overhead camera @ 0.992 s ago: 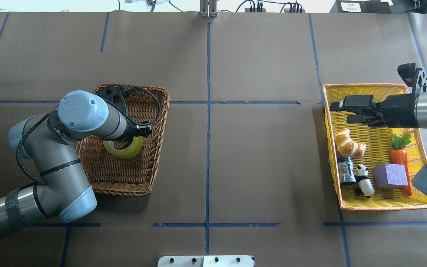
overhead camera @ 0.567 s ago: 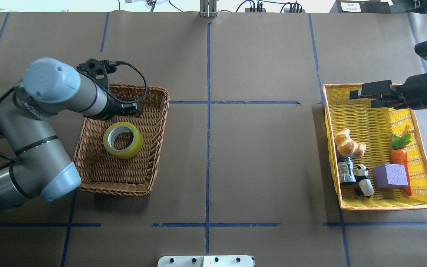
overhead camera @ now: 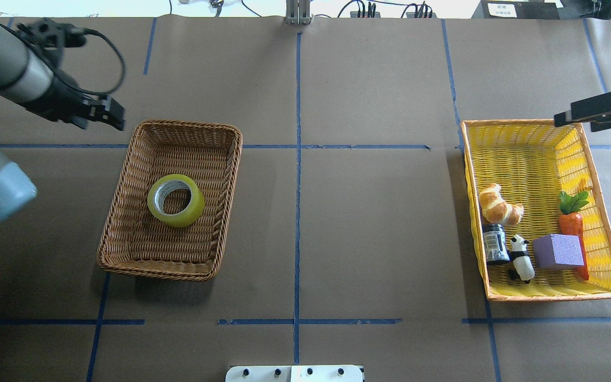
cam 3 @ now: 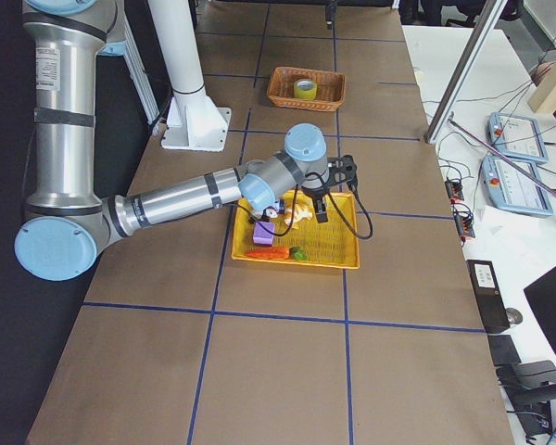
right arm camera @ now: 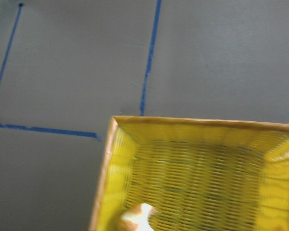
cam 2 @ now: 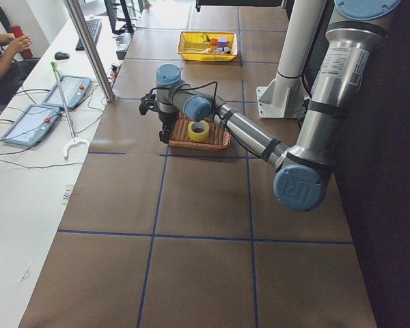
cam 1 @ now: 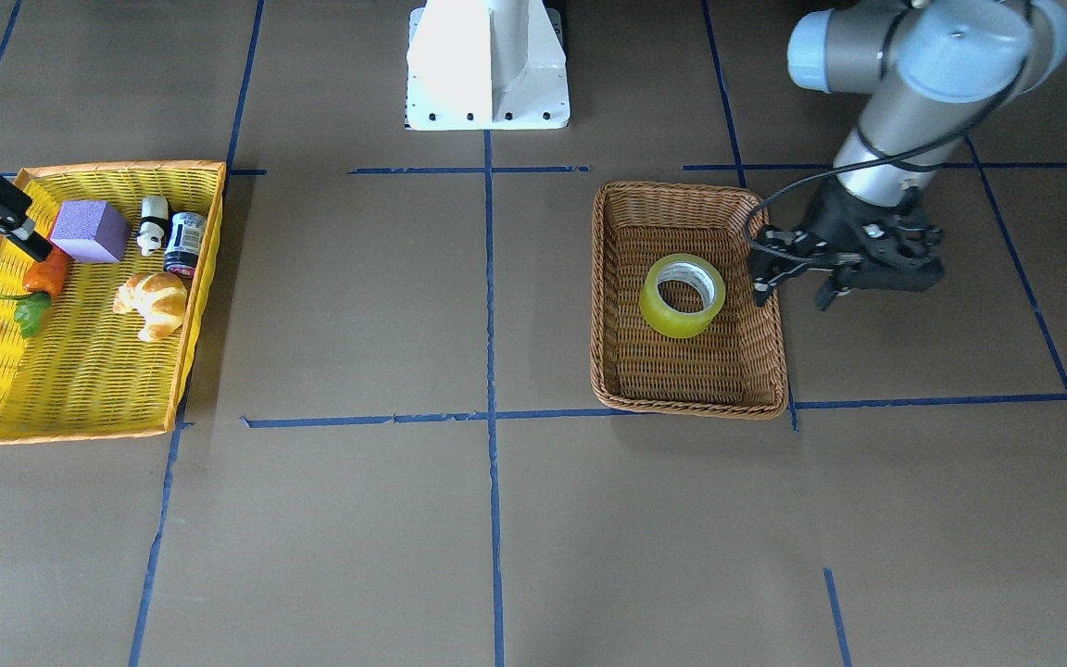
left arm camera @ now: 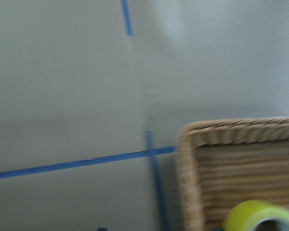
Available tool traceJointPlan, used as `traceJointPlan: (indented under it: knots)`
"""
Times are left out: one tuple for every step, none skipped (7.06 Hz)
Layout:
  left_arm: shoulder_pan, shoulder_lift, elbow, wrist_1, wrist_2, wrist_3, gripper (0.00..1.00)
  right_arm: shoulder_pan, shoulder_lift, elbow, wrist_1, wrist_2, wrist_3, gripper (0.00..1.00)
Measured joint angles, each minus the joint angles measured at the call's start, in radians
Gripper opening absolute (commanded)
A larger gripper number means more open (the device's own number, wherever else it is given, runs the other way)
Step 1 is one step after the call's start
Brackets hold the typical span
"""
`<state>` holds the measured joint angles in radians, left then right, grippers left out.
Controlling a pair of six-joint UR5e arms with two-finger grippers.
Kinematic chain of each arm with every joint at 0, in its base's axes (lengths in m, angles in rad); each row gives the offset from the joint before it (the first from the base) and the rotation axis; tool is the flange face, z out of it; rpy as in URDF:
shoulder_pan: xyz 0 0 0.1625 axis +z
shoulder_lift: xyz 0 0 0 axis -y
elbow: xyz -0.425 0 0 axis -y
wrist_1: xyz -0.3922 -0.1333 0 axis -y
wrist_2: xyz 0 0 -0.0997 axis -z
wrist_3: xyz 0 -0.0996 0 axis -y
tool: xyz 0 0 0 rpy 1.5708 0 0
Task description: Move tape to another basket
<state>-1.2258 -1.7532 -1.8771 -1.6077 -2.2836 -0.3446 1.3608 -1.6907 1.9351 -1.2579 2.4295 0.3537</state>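
The yellow-green tape (overhead camera: 175,200) lies flat in the middle of the brown wicker basket (overhead camera: 125,223), touched by nothing. It also shows in the front view (cam 1: 682,295) and at the bottom of the left wrist view (left arm camera: 253,217). My left gripper (overhead camera: 116,119) is open and empty, raised beyond the basket's far left corner, outside its rim (cam 1: 779,352). My right gripper (overhead camera: 576,124) is open and empty over the far right corner of the yellow tray (overhead camera: 475,159).
The yellow tray with orange rim holds a croissant (overhead camera: 499,205), a dark can (overhead camera: 495,244), a panda figure (overhead camera: 520,258), a purple block (overhead camera: 558,251) and a carrot (overhead camera: 572,223). The robot's white base (cam 1: 487,65) stands between the two baskets.
My left gripper has left the tape in the wicker basket and drawn away to the far left, outside the rim. My right gripper has pulled back toward the tray's far right corner.
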Motion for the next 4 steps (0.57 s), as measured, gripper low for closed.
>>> traceJointPlan:
  knots:
    - [-0.105,0.048,0.04,0.017,-0.022,0.205,0.78,0.075,-0.053,-0.013,-0.119,0.002,-0.255,1.0]
    - [-0.192,0.07,0.094,0.042,-0.029,0.367,0.78,0.158,-0.07,-0.027,-0.271,-0.012,-0.498,1.0]
    - [-0.259,0.077,0.156,0.069,-0.031,0.456,0.78,0.22,-0.07,-0.034,-0.395,-0.037,-0.663,1.0]
    - [-0.333,0.079,0.224,0.087,-0.034,0.504,0.84,0.247,-0.067,-0.038,-0.457,-0.058,-0.737,1.0]
